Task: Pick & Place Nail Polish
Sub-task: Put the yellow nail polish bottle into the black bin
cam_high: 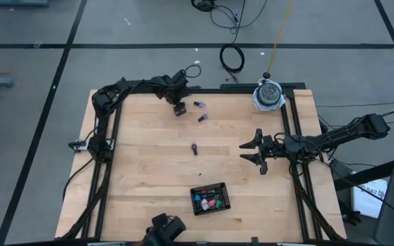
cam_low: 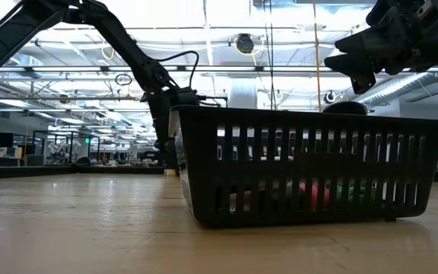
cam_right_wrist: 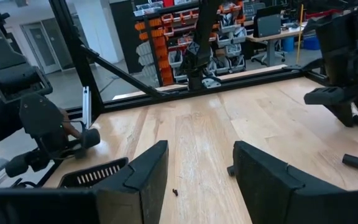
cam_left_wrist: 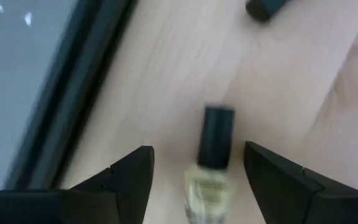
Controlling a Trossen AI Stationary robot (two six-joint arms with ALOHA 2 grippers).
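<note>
A pale yellowish nail polish bottle (cam_left_wrist: 209, 186) with a black cap (cam_left_wrist: 217, 135) lies on its side on the wood near the table's far edge. My left gripper (cam_left_wrist: 197, 148) points down over it, open, one finger on either side and clear of it; in the high view the left gripper (cam_high: 178, 108) hides this bottle. Three purple bottles (cam_high: 199, 104) (cam_high: 202, 117) (cam_high: 194, 147) lie loose on the table. The black grid tray (cam_high: 226, 195) near the front holds several coloured bottles. My right gripper (cam_high: 255, 152) hovers open at mid-right, level.
The table's black frame rail (cam_left_wrist: 73, 93) runs close beside my left gripper. A grey-white round object (cam_high: 269, 95) sits at the far right corner. A camera (cam_high: 166, 229) stands at the front edge. In the low view the tray's slatted wall (cam_low: 310, 152) fills the middle.
</note>
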